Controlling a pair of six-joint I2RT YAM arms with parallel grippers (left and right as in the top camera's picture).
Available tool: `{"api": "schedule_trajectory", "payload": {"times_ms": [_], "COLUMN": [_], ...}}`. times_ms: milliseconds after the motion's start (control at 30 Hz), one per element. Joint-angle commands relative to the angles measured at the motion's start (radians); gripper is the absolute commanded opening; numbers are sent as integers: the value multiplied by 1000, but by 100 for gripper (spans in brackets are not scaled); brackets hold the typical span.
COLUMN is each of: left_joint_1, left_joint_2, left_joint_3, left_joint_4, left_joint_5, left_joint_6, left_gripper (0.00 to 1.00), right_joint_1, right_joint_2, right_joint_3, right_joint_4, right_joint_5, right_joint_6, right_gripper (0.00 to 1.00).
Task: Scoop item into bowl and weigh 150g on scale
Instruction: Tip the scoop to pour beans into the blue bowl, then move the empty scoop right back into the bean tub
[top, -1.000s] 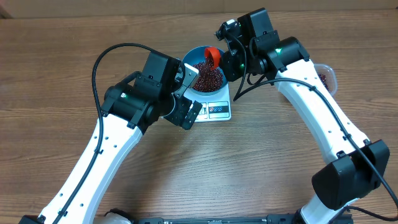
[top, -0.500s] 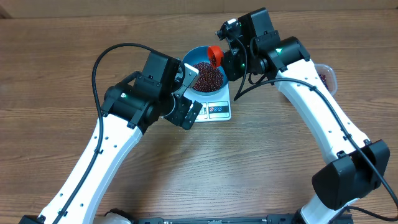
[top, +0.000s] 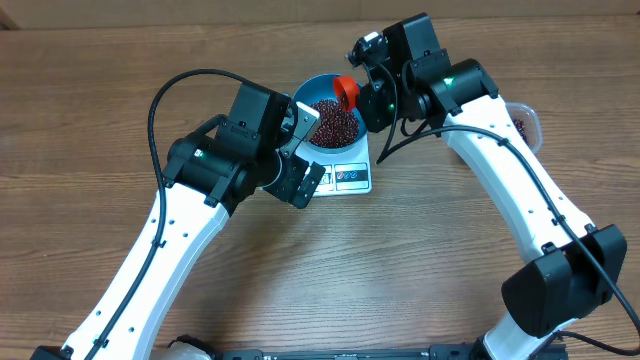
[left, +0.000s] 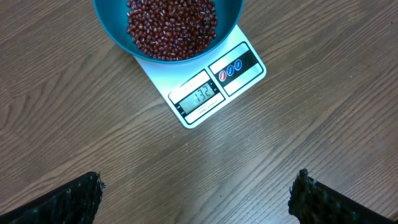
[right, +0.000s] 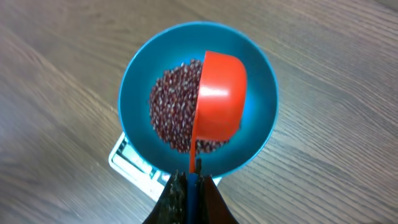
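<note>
The blue bowl (top: 318, 80) stands on the white scale (top: 350, 176) and holds a heap of dark red-brown beans (top: 335, 125). My right gripper (top: 368, 95) is shut on the handle of an orange-red scoop (top: 345, 90), which hangs turned on its side over the bowl's far rim. In the right wrist view the scoop (right: 221, 99) covers part of the beans (right: 171, 112) inside the bowl (right: 137, 81). My left gripper (left: 199, 199) is open above bare table, just in front of the scale (left: 217, 81), whose display reads 132.
A clear plastic tub (top: 525, 120) with some beans sits at the right, mostly hidden behind my right arm. Both arms crowd the bowl from either side. Wooden tabletop lies all around.
The scoop has rolled a little and shifted slightly toward the bowl's far rim. The left arm has not moved.
</note>
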Motion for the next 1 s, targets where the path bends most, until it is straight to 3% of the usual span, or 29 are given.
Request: {"api": "schedule_trajectory", "payload": {"times_ms": [0,233,467,600,733,867,967], "left_joint_1": [1,1,1,1,1,1,1], "left_joint_2": [7,7,7,7,7,7,7], "left_joint_3": [-7,-7,-7,-7,-7,-7,-7], "left_joint_4": [3,3,3,3,3,3,3], "left_joint_5": [15,15,15,15,15,15,15], "left_joint_6": [22,22,22,22,22,22,22], "left_gripper": [100,100,100,100,100,100,100], "right_joint_1": [24,25,37,38,54,56,61], "right_joint_2": [-31,-31,-31,-31,-31,-31,-31], "right_joint_3": [35,35,35,35,35,35,35], "right_joint_4": [8,33,10,50,-8,31,-6], "right_joint_5": [34,103,89,116,58,154,75], "right_joint_6": [-83,-45,-175,-103,-257,-142,-240], "right_gripper": [4,4,4,4,3,4,4]}}
